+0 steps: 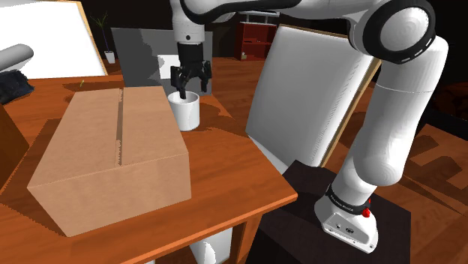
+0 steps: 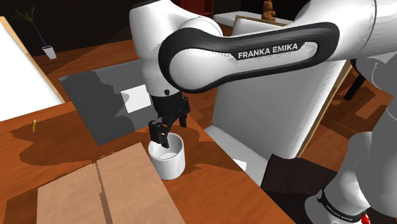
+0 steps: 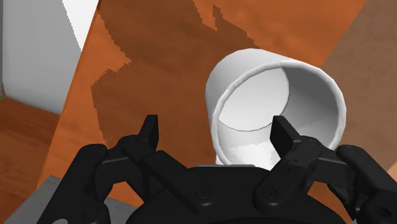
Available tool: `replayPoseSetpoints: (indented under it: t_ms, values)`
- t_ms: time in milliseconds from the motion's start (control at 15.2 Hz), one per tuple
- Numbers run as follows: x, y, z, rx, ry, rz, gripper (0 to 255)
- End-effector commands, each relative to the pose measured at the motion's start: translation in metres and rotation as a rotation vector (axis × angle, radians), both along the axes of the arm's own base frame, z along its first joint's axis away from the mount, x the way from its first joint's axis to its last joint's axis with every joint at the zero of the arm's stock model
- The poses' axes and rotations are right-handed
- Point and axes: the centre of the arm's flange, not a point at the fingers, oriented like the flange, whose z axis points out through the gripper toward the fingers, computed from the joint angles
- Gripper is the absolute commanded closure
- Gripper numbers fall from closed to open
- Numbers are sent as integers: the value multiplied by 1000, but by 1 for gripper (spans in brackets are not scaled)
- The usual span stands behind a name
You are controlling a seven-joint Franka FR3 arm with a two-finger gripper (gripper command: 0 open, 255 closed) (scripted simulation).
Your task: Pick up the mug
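A plain white mug [image 1: 186, 112] stands upright on the wooden table [image 1: 225, 161], beside the far corner of a cardboard box. My black gripper [image 1: 187, 88] hangs straight above it, pointing down, with its fingertips at the rim. In the second exterior view the gripper [image 2: 167, 129] is just over the mug [image 2: 168, 160]. In the wrist view the gripper [image 3: 216, 130] is open. One finger [image 3: 283, 132] is over the mug's [image 3: 254, 102] opening and the other finger [image 3: 149, 130] is outside its wall. Neither finger touches the mug.
A large closed cardboard box [image 1: 112, 150] lies close beside the mug. A big white panel [image 1: 311, 97] leans at the table's edge on the shoulder view's right. A grey board [image 1: 142, 56] stands behind the mug. The dark stand [image 1: 315, 217] is below the table edge.
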Motion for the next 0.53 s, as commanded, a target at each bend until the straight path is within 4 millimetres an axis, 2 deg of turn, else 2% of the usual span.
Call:
replayPoseSetpoints:
  t_ms: [0, 132, 264, 330, 462]
  values:
    - [0, 0, -10, 0, 0, 0, 0]
    - [0, 0, -24, 0, 0, 0, 0]
    - [0, 0, -24, 0, 0, 0, 0]
    - [1, 1, -24, 0, 0, 0, 255]
    - [1, 1, -23, 0, 0, 0, 255]
